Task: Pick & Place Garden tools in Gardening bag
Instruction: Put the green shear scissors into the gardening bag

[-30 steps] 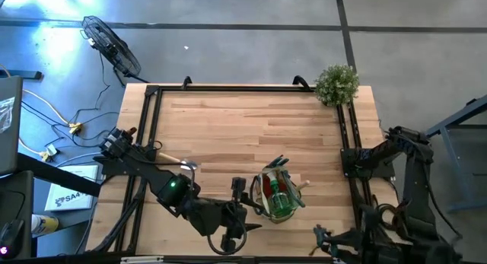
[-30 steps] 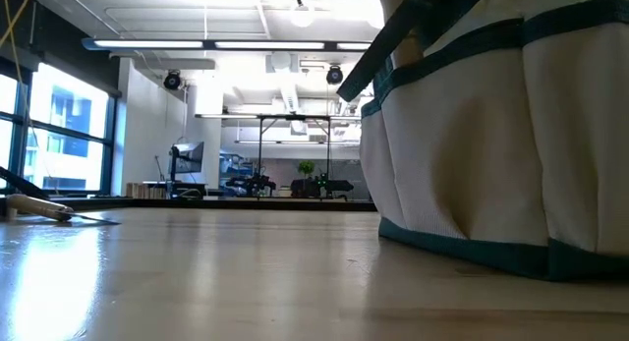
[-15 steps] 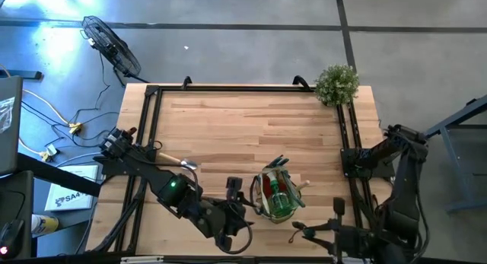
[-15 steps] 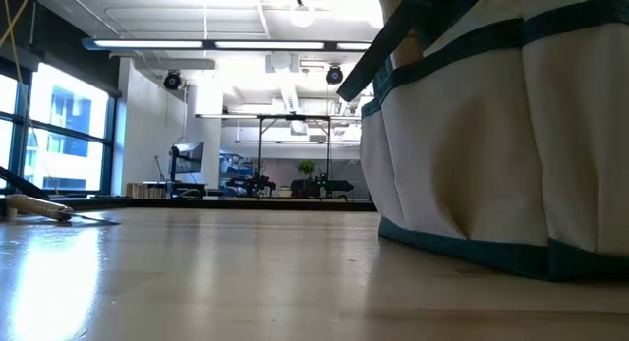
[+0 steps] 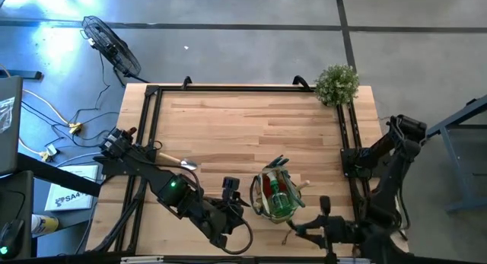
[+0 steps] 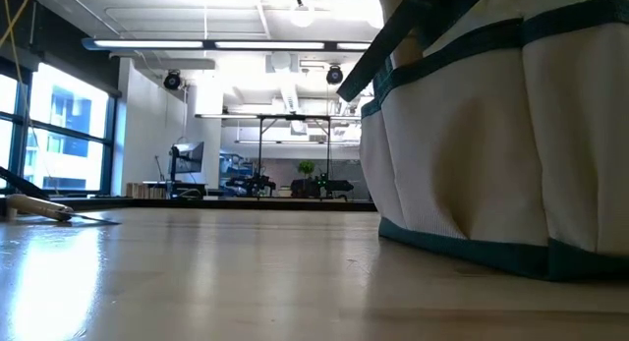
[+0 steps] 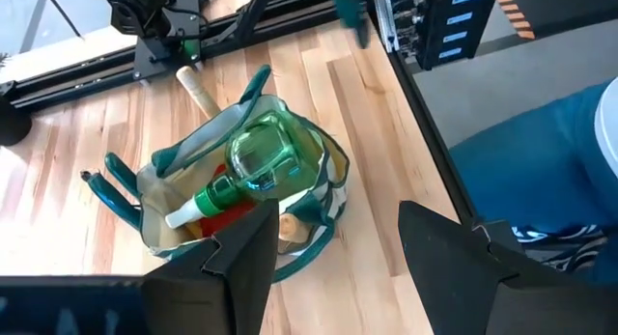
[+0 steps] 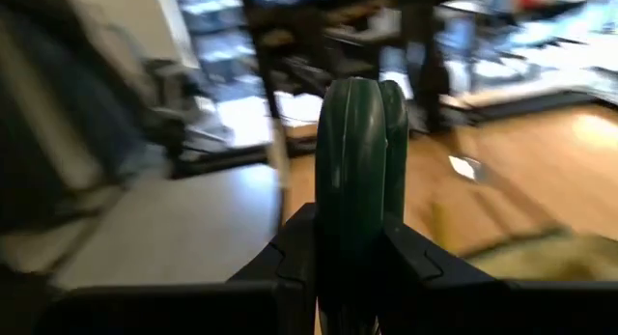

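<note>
The gardening bag (image 5: 275, 192) stands upright on its base near the table's front edge. It holds a green spray bottle (image 7: 257, 159), a red piece and other garden tools. It fills the right of the low view as the bag (image 6: 491, 135). A wooden-handled trowel (image 5: 179, 162) lies flat on the table at the left, also seen as the trowel (image 6: 44, 209). My left gripper (image 5: 230, 191) hovers open just left of the bag, its fingers (image 7: 241, 267) apart. My right gripper (image 5: 304, 229) is right of the bag near the front edge, shut on a green-handled garden tool (image 8: 353, 171). My right gripper pinches the tool's dark green handle (image 8: 353, 229) between its two fingers (image 8: 290, 263). The handle runs on past the fingertips, along the fingers. The gripper comes in roughly level from the table's right, and the tool (image 5: 294, 235) is clear of the table.
A bushy green plant (image 5: 336, 83) stands at the far right corner. Black frame rails (image 5: 346, 135) run along the table's left and right sides. Bare wood (image 5: 243, 127) lies between the bag and the far edge.
My right gripper has come down and gone toward the table's left, closer to the bag, rolling its wrist and keeping hold of the green-handled tool. My left gripper has tipped further down beside the bag, still open. The bag and trowel have not moved.
</note>
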Controlling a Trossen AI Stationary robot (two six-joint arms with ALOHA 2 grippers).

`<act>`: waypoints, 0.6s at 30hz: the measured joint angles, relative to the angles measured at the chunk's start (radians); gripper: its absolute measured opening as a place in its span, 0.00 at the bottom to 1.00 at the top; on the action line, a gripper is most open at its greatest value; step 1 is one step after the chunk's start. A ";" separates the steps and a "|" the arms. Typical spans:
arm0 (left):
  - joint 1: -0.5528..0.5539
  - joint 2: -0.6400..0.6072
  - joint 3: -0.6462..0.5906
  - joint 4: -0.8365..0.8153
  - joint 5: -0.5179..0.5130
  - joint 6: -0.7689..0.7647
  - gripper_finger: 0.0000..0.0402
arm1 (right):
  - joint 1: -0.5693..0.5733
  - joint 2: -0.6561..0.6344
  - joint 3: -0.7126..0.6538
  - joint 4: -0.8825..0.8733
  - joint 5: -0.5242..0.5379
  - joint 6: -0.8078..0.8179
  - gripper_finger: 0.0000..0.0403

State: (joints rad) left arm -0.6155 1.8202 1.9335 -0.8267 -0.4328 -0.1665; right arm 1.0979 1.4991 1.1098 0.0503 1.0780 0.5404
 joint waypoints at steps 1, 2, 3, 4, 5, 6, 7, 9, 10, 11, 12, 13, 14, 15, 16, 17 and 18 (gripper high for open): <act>0.000 0.000 0.000 -0.002 0.000 0.001 0.52 | -0.004 -0.006 -0.040 0.116 -0.032 -0.077 0.13; 0.000 0.000 0.000 -0.003 0.000 0.005 0.52 | -0.008 -0.010 -0.082 0.232 -0.067 -0.143 0.13; 0.000 0.000 0.000 -0.004 0.000 0.006 0.52 | -0.014 -0.013 -0.121 0.338 -0.100 -0.198 0.13; 0.000 0.000 0.000 -0.006 -0.001 0.009 0.52 | -0.019 -0.016 -0.157 0.425 -0.134 -0.245 0.13; 0.000 0.000 0.000 -0.007 -0.002 0.013 0.52 | -0.024 -0.022 -0.190 0.497 -0.172 -0.285 0.13; 0.000 0.000 0.000 -0.007 -0.002 0.021 0.52 | -0.029 -0.029 -0.223 0.562 -0.218 -0.319 0.13; 0.000 0.000 0.000 -0.006 -0.003 0.030 0.52 | -0.035 -0.036 -0.254 0.615 -0.267 -0.350 0.13; 0.000 0.000 0.000 -0.006 -0.010 0.036 0.52 | -0.048 -0.044 -0.313 0.698 -0.368 -0.395 0.13; 0.000 0.000 0.000 -0.006 -0.015 0.037 0.52 | -0.054 -0.046 -0.338 0.726 -0.407 -0.411 0.13; 0.000 0.000 0.000 -0.006 -0.018 0.038 0.52 | -0.059 -0.047 -0.361 0.748 -0.429 -0.423 0.13; 0.000 0.000 0.000 -0.006 -0.022 0.039 0.52 | -0.061 -0.052 -0.379 0.758 -0.442 -0.432 0.13; 0.000 0.000 0.000 -0.006 -0.025 0.039 0.52 | -0.066 -0.059 -0.395 0.764 -0.456 -0.438 0.13; 0.000 0.000 0.000 -0.006 -0.028 0.039 0.52 | -0.074 -0.066 -0.412 0.772 -0.467 -0.441 0.13; 0.000 0.000 0.000 -0.006 -0.030 0.039 0.52 | -0.085 -0.072 -0.430 0.783 -0.475 -0.443 0.13; 0.000 0.000 0.000 -0.005 -0.030 0.039 0.52 | -0.097 -0.075 -0.447 0.797 -0.489 -0.451 0.13; 0.000 0.000 0.000 -0.004 -0.031 0.039 0.52 | -0.110 -0.076 -0.463 0.816 -0.514 -0.466 0.13; 0.001 0.000 0.000 -0.004 -0.031 0.039 0.52 | -0.125 -0.076 -0.479 0.839 -0.548 -0.484 0.13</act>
State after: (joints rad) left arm -0.6147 1.8202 1.9335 -0.8310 -0.4633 -0.1280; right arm 0.9727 1.4227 0.6312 0.8895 0.5296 0.0568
